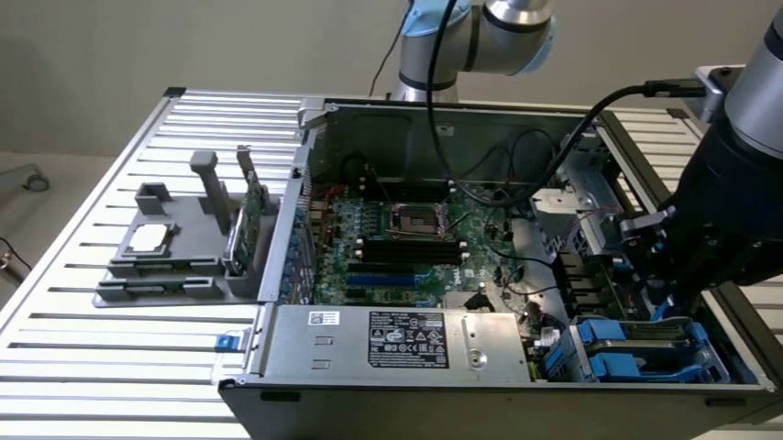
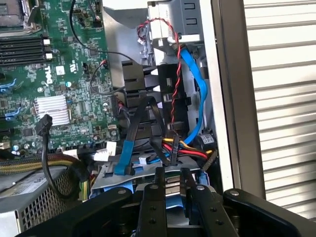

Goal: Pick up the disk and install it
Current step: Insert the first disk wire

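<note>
Tool (image 2: 172,174) seemingly tight around cable plug at disk (image 2: 140,176)

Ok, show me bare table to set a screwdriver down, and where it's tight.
Bare slatted table between the grey fixture and its near edge, exterior view's left; also behind the fixture. Crowded: the drive-bay corner, with cables and the end effector at the disk.
</note>
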Robot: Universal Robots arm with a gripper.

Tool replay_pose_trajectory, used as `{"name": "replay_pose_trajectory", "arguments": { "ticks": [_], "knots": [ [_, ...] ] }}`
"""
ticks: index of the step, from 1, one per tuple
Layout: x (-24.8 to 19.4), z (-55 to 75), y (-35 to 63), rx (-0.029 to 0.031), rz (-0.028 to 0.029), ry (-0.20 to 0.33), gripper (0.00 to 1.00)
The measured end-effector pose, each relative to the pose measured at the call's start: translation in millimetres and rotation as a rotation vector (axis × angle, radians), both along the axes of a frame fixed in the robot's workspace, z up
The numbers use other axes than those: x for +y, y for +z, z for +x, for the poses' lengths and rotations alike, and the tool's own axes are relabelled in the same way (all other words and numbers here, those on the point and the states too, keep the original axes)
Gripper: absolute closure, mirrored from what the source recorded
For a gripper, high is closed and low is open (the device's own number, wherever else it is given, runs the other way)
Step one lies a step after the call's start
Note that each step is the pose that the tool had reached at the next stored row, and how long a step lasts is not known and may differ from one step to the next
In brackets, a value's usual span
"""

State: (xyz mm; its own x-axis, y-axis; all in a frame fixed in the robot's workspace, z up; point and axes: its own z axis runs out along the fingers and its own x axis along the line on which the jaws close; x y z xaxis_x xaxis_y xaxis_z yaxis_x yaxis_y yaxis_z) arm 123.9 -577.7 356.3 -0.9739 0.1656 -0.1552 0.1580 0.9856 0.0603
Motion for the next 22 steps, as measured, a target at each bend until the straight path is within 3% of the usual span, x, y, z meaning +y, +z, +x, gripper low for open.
{"name": "replay_pose_trajectory", "arguments": {
  "ticks": [5, 20, 22],
  "knots": [
    [0.9, 0.0, -0.1, -0.0006, -0.0016, -0.037, 0.73],
    [13.4, -0.2, -0.3, -0.0069, -0.0039, -0.065, 0.73],
    [14.9, -0.2, -0.3, -0.0083, -0.0046, -0.069, 0.82]
  ]
}}
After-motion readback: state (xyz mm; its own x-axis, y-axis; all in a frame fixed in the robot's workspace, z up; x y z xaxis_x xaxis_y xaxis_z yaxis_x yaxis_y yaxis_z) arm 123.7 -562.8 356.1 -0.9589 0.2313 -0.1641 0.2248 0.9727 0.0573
